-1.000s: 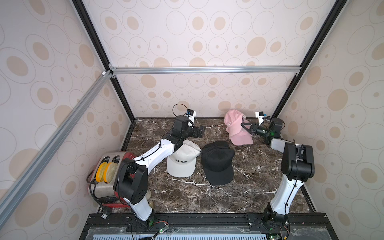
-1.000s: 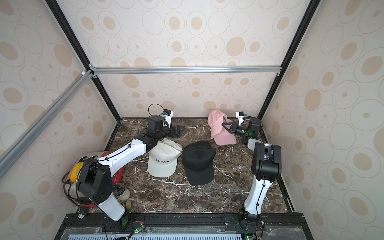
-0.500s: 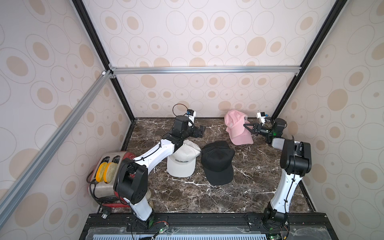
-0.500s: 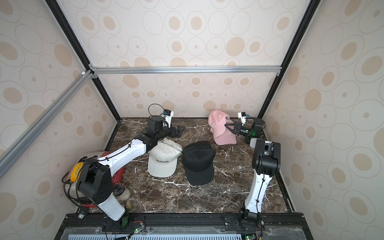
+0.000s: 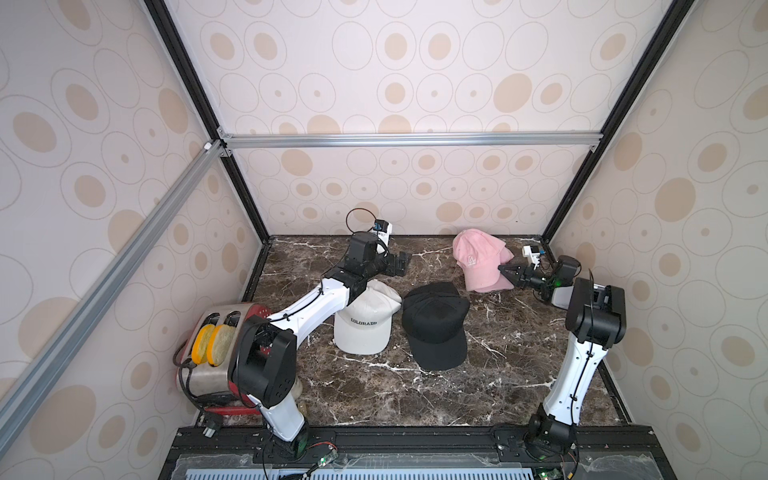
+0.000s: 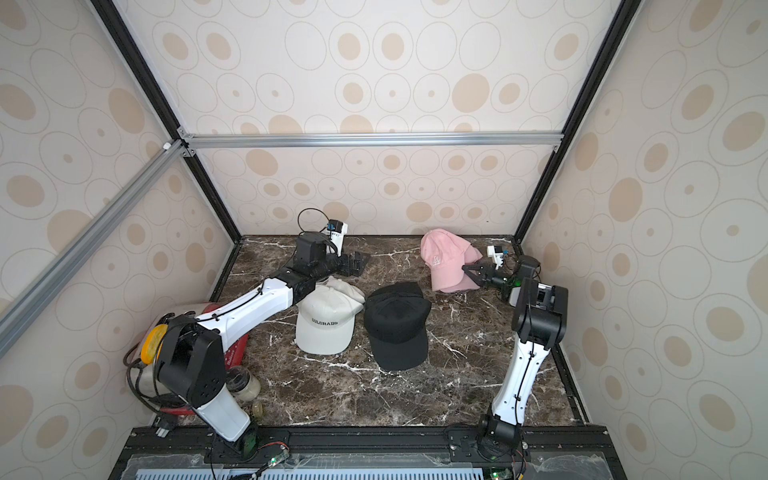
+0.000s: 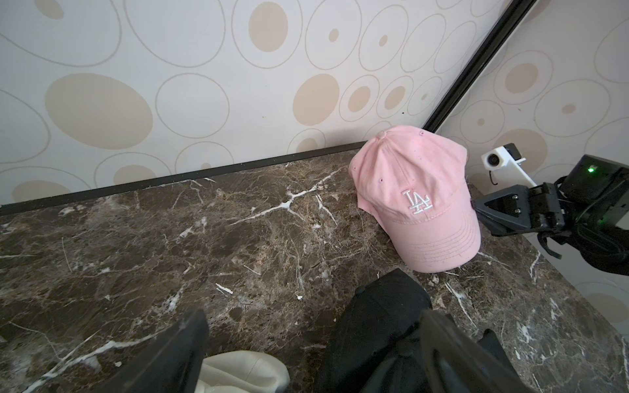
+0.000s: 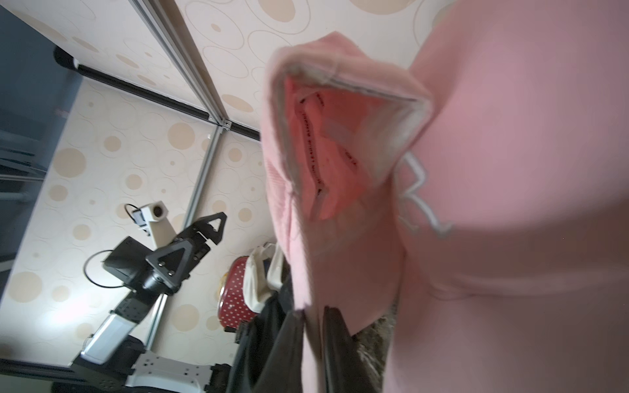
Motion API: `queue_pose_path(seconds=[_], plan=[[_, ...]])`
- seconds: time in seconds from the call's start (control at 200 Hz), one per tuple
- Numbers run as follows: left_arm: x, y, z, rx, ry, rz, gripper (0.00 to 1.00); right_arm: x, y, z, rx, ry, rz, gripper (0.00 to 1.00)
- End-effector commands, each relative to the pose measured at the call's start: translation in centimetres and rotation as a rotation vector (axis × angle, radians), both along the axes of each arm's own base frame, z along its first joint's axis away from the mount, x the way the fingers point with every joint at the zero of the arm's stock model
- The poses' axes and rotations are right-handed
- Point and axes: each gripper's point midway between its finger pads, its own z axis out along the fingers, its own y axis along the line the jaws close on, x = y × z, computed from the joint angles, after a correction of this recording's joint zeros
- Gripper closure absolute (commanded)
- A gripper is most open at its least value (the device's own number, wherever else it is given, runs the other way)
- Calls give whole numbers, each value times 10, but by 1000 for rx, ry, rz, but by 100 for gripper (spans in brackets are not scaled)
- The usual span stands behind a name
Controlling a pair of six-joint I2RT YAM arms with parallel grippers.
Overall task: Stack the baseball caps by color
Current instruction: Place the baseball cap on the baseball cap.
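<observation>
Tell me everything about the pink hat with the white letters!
The pink cap is soft fabric with a white stitched LA logo, a curved brim and small eyelets. It sits crown up on another pink cap near the marble table's back right corner. A pink edge lies between the right gripper's fingers.

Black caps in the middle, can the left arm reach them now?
Probably yes: the left gripper hangs open just behind the black caps, with nothing between them; the white caps lie off to the side.
</observation>
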Motion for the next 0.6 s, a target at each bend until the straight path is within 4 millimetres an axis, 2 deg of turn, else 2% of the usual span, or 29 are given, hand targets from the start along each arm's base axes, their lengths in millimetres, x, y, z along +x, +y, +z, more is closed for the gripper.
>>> queue_pose_path(seconds=[0.0, 0.09, 0.18, 0.26, 0.34, 0.401, 0.511, 0.596], plan=[[2, -2, -2, 19, 4, -4, 1, 6, -11, -17, -65, 38, -55, 65], [2, -2, -2, 16, 8, -6, 1, 5, -17, -22, -229, 63, -109, 57], [2, -2, -3, 16, 11, -6, 1, 4, -21, -7, -314, 30, -157, 52], [2, -3, -3, 10, 15, -3, 1, 3, -28, 2, -382, 6, -229, 44], [3, -4, -4, 3, 24, -3, 1, 1, -36, 8, -471, -14, -311, 23], [3, -4, -4, -1, 29, 4, 1, -3, -39, 10, -538, -25, -375, 1], [4, -3, -3, -11, 40, 21, 1, -17, -45, 15, -661, -45, -530, 0], [6, 0, -5, -2, 46, 39, 1, -24, -31, 26, -829, -132, -528, 0]])
